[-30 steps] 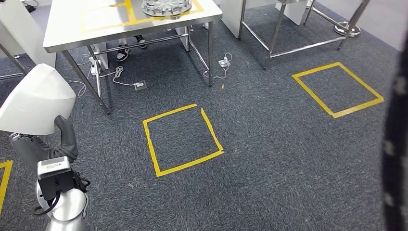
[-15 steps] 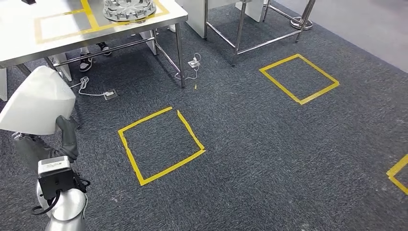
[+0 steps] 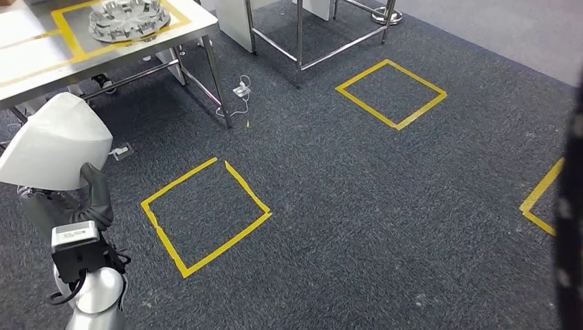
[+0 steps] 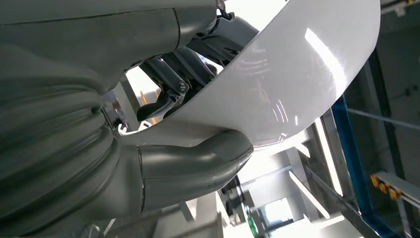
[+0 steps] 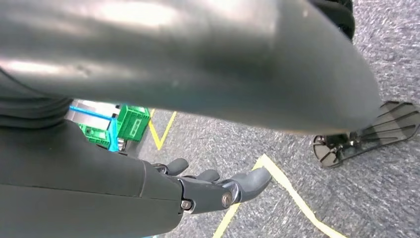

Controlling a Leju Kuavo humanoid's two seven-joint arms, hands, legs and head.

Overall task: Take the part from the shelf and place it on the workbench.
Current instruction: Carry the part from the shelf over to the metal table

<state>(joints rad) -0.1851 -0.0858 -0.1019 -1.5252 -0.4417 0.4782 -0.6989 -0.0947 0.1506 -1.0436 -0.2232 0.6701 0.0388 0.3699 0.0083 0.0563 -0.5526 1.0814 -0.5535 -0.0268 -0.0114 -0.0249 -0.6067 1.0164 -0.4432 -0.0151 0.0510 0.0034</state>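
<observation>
The left robot hand (image 3: 65, 199) grips the white part (image 3: 55, 141). The counter (image 3: 27, 58) lies at 12 o'clock from it, probably near. The right robot hand (image 5: 213, 191) hangs spread, holding nothing.

Bright even light, soft shadows, glare on white part (image 4: 277, 84), blurred close surfaces

My head camera is looking down at the carpet (image 3: 385, 227); both wrist cameras are sitting close behind my hands.
</observation>
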